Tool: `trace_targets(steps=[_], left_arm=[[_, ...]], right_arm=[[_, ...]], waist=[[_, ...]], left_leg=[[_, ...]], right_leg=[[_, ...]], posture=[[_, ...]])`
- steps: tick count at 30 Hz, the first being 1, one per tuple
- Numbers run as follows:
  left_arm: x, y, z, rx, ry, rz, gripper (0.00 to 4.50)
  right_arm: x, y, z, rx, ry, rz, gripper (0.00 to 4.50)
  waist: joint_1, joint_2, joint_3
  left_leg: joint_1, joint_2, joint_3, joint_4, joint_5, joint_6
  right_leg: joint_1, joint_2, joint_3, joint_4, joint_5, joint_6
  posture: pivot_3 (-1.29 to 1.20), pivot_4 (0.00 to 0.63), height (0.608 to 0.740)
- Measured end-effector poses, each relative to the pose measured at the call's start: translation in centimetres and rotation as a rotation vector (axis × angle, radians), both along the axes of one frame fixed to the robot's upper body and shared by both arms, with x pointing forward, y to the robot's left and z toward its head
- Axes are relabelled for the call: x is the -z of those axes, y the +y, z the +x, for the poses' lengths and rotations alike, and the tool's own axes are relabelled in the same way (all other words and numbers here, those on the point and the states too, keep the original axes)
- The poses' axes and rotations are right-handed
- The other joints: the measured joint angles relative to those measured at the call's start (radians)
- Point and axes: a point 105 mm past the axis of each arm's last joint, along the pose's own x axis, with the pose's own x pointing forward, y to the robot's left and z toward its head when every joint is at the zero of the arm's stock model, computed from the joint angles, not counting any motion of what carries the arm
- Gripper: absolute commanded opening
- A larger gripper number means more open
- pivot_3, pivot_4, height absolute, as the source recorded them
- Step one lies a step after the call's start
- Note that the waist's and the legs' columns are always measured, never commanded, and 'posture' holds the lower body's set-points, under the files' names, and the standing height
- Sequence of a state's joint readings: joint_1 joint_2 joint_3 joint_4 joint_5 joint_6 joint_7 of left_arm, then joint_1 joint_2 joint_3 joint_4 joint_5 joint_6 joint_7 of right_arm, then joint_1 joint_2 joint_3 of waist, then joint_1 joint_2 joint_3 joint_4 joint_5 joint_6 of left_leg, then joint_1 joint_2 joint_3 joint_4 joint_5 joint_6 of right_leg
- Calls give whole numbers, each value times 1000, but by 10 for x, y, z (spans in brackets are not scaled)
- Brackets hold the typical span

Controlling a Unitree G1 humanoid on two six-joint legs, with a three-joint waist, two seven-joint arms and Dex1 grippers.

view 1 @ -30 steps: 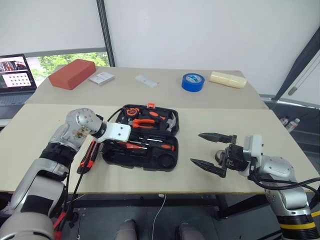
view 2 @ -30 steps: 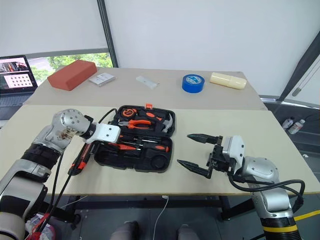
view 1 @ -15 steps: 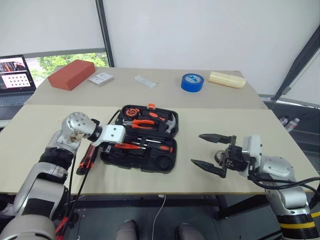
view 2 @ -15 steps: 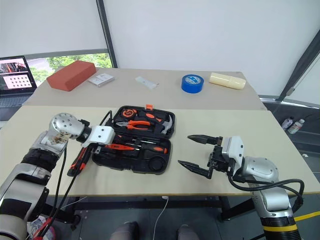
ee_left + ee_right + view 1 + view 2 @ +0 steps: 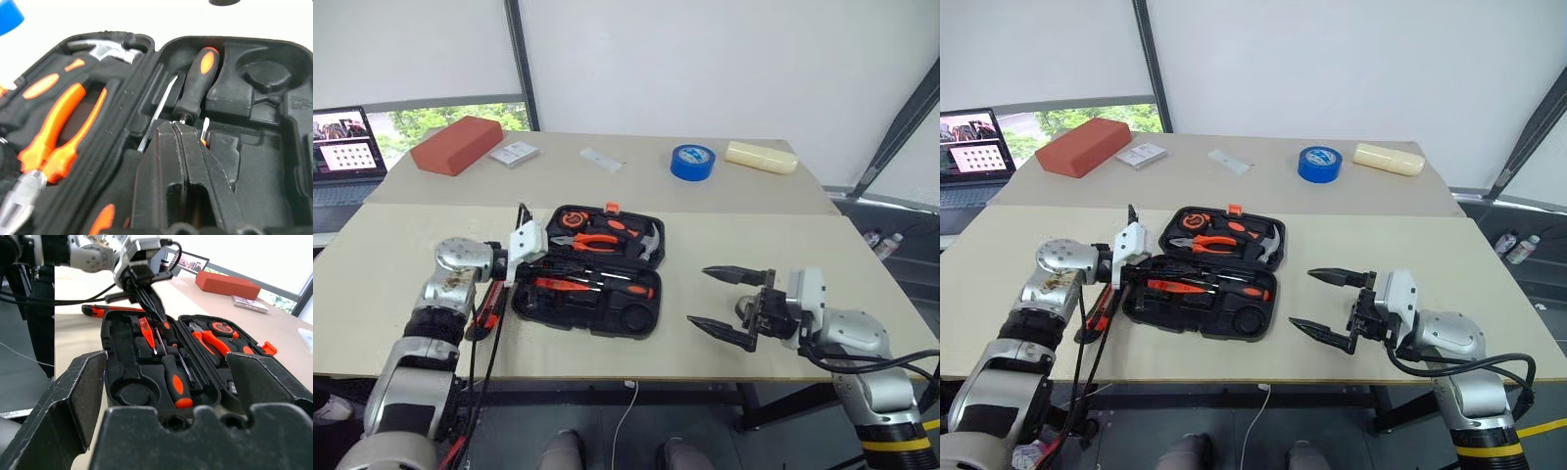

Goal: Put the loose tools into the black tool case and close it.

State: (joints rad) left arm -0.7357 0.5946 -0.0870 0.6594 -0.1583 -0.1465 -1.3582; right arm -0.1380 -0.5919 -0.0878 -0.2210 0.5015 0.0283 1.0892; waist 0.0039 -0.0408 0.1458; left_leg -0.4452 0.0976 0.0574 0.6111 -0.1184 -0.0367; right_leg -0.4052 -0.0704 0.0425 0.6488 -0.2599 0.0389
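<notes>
— Left end effector: fingers pressed together, nothing between them, tips poised over the left end of the black tool case. Right end effector: fingers wide apart, empty, hovering off the case's right end, near the bench's front edge.

— Where do the tools stand?

— Case lies open mid-bench. In the near half: small all-orange screwdriver and two orange-and-black screwdrivers in their slots. Round recess is bare. Utility knife lies loose on the bench, just beside the case's left end, under my left forearm.

— So the step in hand?

— My reading: fetch the knife with the left. It is the nearest loose item.

— How do you do it cleanly?

— Draw back clear of the case rim first. Spread the fingers before going down, not at the bench surface. Take the knife across its narrow body, near the middle, so it hangs level. Carry it in low and line it up with its recess before letting go. It should lie flat; anything proud will likely stop the lid.

— Risks?

— Wrist cables trail close to the knife and could drag it. Fingertips could nudge the seated screwdrivers. Right arm is best kept clear until closing.
</notes>
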Motion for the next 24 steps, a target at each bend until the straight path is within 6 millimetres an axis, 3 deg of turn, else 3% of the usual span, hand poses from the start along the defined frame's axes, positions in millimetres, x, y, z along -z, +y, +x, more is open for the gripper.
trace_targets(steps=[7, 17, 24], left_arm=[[29, -3, -13, -7, 6, 35, 41], [31, 6, -5, -161, -11, 21, 41], [33, 14, -16, -183, 70, -11, 41]], right_arm=[[5, -1, -1, 16, 17, 2, 4500], [7, -1, -1, 28, 24, 10, 4500], [7, -1, -1, 28, 25, 12, 4500]], waist=[[3, 0, 0], [6, 2, -1], [4, 3, -2]], left_leg=[[0, 0, 0, 0, 0, 0], [4, 0, 0, 0, 0, -1], [4, 0, 0, -2, 0, 0]], right_leg=[[0, 0, 0, 0, 0, -1], [3, -1, 0, 0, -4, 0], [2, 0, 0, 0, -4, -1]], posture=[[0, 150, 740], [0, 150, 740], [0, 150, 740]])
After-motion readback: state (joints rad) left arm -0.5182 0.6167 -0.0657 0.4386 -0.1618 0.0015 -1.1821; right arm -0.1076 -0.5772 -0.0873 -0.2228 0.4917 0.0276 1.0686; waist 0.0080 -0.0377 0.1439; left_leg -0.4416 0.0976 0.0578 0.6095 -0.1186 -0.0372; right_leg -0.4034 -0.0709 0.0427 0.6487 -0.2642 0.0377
